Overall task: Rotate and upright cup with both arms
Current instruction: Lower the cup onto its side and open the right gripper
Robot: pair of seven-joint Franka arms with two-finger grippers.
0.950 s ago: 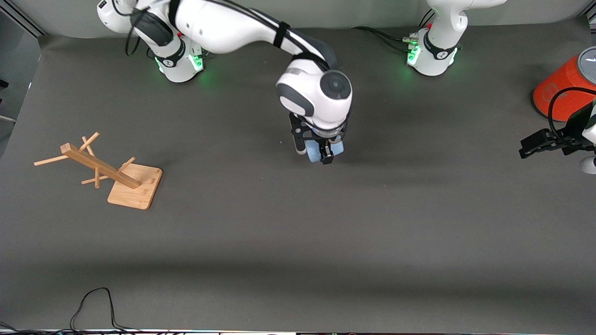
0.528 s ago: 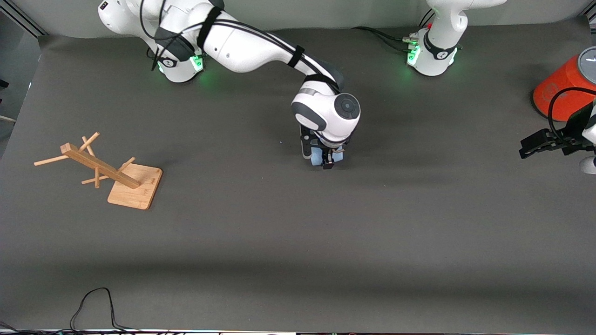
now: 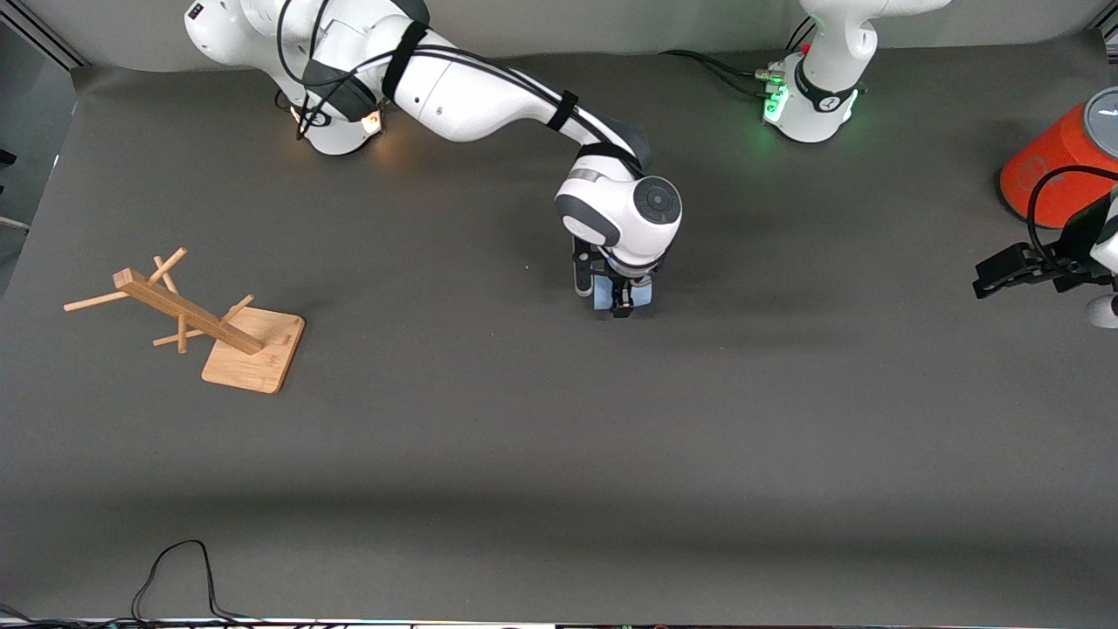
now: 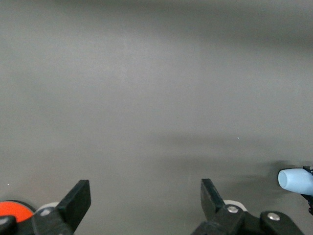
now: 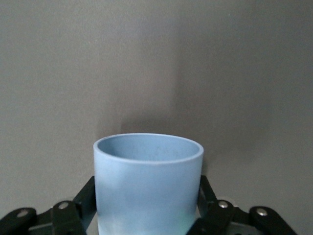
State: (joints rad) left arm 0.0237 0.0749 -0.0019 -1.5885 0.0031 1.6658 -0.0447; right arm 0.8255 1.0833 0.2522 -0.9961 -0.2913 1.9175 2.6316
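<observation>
The pale-blue cup (image 3: 603, 298) is at the middle of the table, mostly hidden under the right arm's wrist. My right gripper (image 3: 622, 302) points down and is shut on it, low over the mat. In the right wrist view the cup (image 5: 148, 161) fills the space between the two black fingers (image 5: 87, 192), and its open rim points away from the wrist. My left gripper (image 3: 996, 271) waits open and empty at the left arm's end of the table. In the left wrist view its fingers (image 4: 78, 196) stand wide apart over bare mat, and the cup (image 4: 297, 180) shows small at the edge.
A wooden peg rack (image 3: 188, 316) on a square base stands toward the right arm's end. An orange-red cylinder with a grey top (image 3: 1052, 166) stands beside the left gripper. A black cable (image 3: 175, 568) loops at the table's front edge.
The right arm has come down and shifted slightly toward the left arm's end, with the cup in its gripper. The light at its base has turned from green to orange. The left arm has not moved.
</observation>
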